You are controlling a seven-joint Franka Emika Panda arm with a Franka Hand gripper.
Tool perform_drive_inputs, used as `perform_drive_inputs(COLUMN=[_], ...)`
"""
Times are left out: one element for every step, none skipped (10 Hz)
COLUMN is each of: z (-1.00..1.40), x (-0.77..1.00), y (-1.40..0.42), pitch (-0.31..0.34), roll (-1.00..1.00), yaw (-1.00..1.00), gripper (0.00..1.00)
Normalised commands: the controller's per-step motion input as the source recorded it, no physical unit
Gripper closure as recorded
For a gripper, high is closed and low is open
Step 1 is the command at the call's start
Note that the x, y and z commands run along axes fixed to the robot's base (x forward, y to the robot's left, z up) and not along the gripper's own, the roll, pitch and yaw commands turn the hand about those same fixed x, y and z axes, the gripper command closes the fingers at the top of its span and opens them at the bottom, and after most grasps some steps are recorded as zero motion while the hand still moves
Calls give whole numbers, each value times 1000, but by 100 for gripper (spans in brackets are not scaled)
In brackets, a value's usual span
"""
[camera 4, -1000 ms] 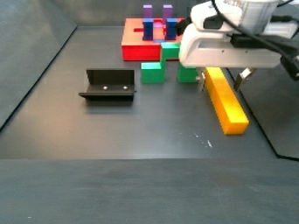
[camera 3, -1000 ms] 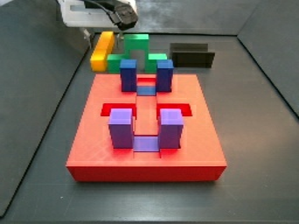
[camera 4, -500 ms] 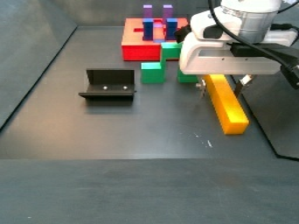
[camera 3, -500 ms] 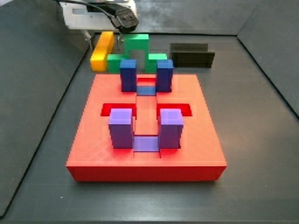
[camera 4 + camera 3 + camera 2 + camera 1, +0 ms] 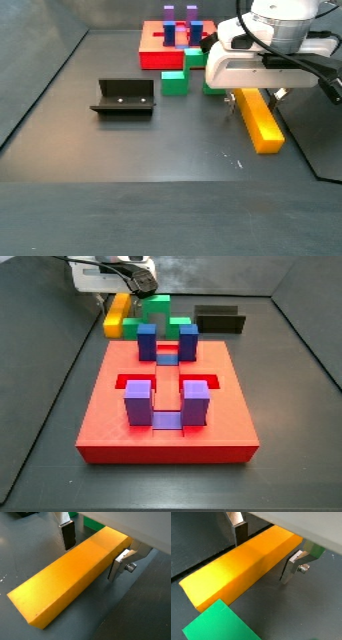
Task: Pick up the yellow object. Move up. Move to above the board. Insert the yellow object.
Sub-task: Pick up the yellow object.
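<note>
Yellow bar (image 5: 70, 579) is lying flat on the dark bench (image 5: 147, 150), next to the green blocks (image 5: 175, 82) and well short of the red board (image 5: 167, 406), so the pick hasn't happened yet as far as I can tell. The thing that matters here: the end effector (image 5: 93, 548) is roughly over the middle of the bar, not one end, and its two fingers (image 5: 66, 534) straddle the bar across its narrow width, with the long axis running away from the fingers out toward both ends. Jaws are spread apart; in both wrist views there's a visible gap between each pad and the bar's sides, so nothing is gripped. Same story in a wrist view (image 5: 268, 547), where a green corner (image 5: 218, 623) sits just past the bar's far end. In a side view the end effector (image 5: 257, 92) hangs over about the bar's middle. My guess is squeezing here gives a roughly centred grab, so the bar should stay about balanced when lifted.
</note>
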Motion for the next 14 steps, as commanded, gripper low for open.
perform_drive_inputs(z=[0,0,0,0,0,0,0,0,0,0,0,0,0,0], x=[0,0,0,0,0,0,0,0,0,0,0,0,0,0], y=[0,0,0,0,0,0,0,0,0,0,0,0,0,0], pitch=[0,0,0,0,0,0,0,0,0,0,0,0,0,0], roll=[0,0,0,0,0,0,0,0,0,0,0,0,0,0], yaw=[0,0,0,0,0,0,0,0,0,0,0,0,0,0], gripper=[100,100,100,100,100,100,100,100,100,100,100,100,100,100])
